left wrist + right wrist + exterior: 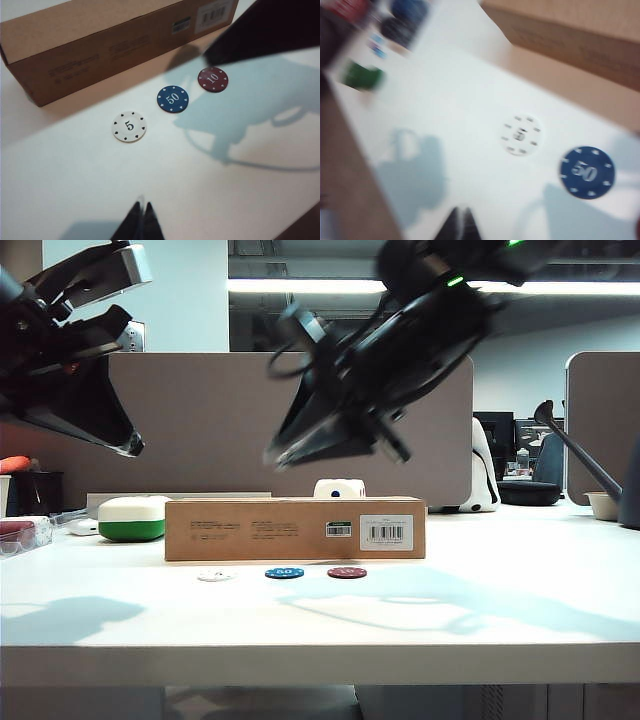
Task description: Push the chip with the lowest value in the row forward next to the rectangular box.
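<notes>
Three chips lie in a row on the white table in front of the rectangular box [295, 529]: the white chip marked 5 [215, 576] [129, 126], a blue 50 [284, 573] [173, 99] and a red 10 [346, 572] [213, 79]. My left gripper [135, 448] [141, 206] hangs high at the left, shut and empty. Blurred, my right gripper [272, 458] [462, 212] hovers above the box's left half, shut and empty. Its wrist view shows the white chip [521, 134], the blue chip [587, 172] and the box [580, 40].
A white-and-green rounded case [133, 517] sits left of the box. A white object [339, 488] stands behind the box. A clear container [20, 535] is at the table's left edge, and a bowl [603, 504] at the far right.
</notes>
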